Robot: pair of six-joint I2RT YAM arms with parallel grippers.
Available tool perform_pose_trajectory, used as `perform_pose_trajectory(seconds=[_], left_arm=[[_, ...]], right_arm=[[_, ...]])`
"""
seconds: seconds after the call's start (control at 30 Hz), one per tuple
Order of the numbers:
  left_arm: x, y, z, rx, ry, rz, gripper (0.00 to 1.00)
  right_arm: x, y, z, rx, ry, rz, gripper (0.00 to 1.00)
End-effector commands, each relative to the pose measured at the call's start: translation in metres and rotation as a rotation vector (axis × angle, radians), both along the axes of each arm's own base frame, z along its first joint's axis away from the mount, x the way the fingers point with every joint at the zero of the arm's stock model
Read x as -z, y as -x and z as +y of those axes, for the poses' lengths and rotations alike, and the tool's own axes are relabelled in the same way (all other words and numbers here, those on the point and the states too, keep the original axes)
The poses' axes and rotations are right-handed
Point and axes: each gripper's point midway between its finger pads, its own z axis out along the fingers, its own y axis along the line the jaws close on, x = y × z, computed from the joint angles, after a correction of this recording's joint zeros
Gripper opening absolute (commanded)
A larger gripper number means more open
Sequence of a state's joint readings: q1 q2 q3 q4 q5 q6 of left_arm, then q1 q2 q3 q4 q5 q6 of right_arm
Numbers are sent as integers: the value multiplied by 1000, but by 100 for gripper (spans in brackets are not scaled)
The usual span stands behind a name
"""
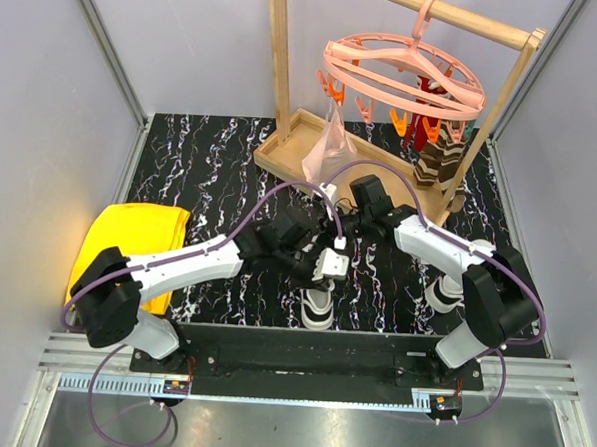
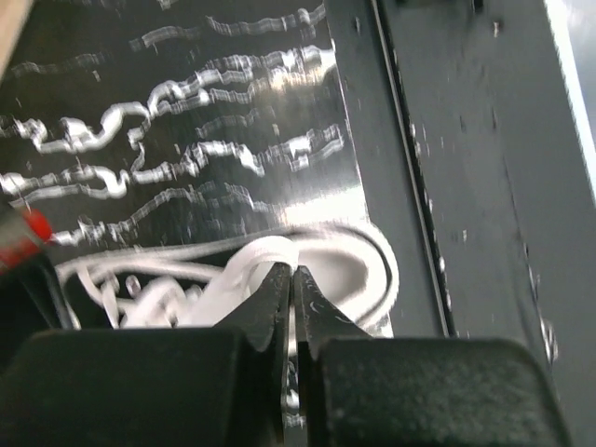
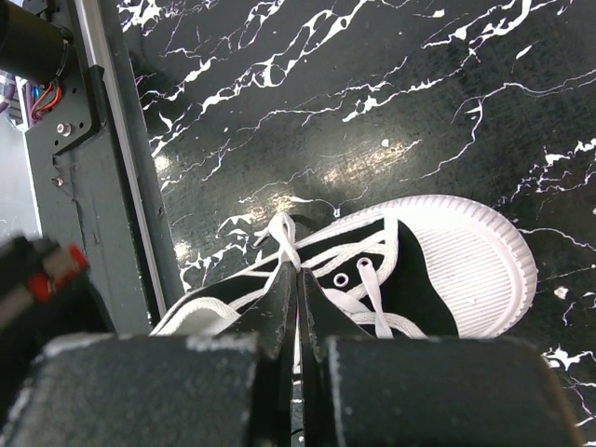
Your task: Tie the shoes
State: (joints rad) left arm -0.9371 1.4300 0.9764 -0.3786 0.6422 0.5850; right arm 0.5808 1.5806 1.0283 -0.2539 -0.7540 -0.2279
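On the black marbled table (image 1: 201, 168) one black and white shoe (image 1: 319, 303) sits at the near edge between the arms. The other shoe (image 1: 443, 291) is beside the right arm. The right hand (image 3: 298, 272) is pinched tight on a lace (image 3: 282, 235). The left hand (image 2: 293, 272) is closed too, its tips down among the laces.

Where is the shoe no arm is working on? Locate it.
Top view: the idle shoe lies at the right of the table, partly behind the right arm, right of the centre shoe.
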Motion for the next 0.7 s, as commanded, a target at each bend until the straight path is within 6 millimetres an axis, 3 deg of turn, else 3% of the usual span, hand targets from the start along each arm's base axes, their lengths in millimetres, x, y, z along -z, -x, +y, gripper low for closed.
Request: perform_pose_trajectory(seconds=[0.0,0.23,0.37,0.53,0.57,0.67], left_arm=[[-44,-1,-41,32,192,38,5],[-55,-4,-60,3,299,102,10],[-51,-4,-64,-8,324,128,20],[-34,-1,-47,22,234,76,46],[-35,-2,-42,23,231,55,52],[-52,-3,-17,13,260,8,57]], right_arm=[[-21,4,6,-45,-56,-60,0],[-22,7,6,-59,-66,-60,0],[-19,8,4,-64,-60,-63,0],[-21,10,4,-68,-66,-65,0],[-21,10,4,-66,-66,-61,0],[-22,12,5,-75,-74,-58,0]])
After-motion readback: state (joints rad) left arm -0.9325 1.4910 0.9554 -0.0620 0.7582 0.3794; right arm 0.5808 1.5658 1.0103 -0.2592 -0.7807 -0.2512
